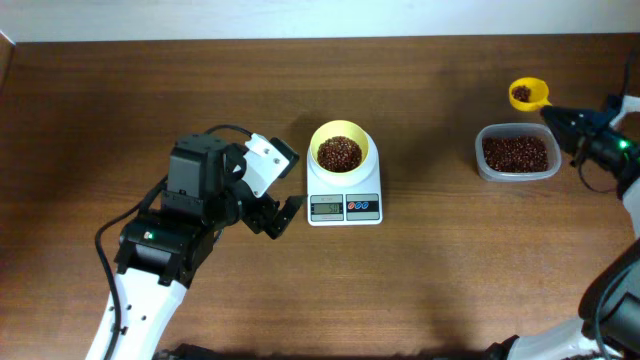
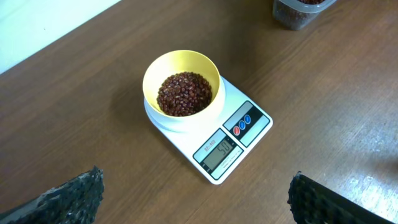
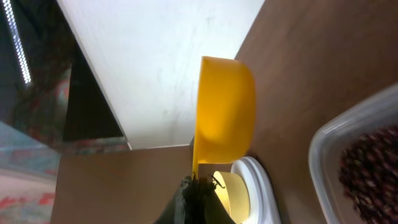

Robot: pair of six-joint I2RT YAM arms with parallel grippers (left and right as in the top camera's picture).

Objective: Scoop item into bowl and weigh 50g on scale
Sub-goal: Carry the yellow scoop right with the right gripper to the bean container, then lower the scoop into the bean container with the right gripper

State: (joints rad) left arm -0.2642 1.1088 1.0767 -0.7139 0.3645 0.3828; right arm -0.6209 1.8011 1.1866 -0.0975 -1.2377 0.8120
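Note:
The pale-yellow bowl [image 1: 340, 148] sits on the white scale [image 1: 344, 205], partly filled with reddish-brown beans [image 1: 339, 153]; it shows too in the left wrist view [image 2: 181, 78], with the scale [image 2: 231, 146] display lit. My left gripper [image 1: 283, 212] is open and empty, above the table just left of the scale. My right gripper [image 1: 562, 118] is shut on the handle of the yellow scoop [image 1: 528, 94], which holds a few beans, above and behind the clear tub [image 1: 517, 153] of beans. The scoop [image 3: 224, 112] shows in the middle of the right wrist view.
The clear tub's corner shows at the top of the left wrist view [image 2: 297, 14]. The table's far edge runs along the top of the overhead view. The right arm's cable and body sit at the right edge [image 1: 625, 170].

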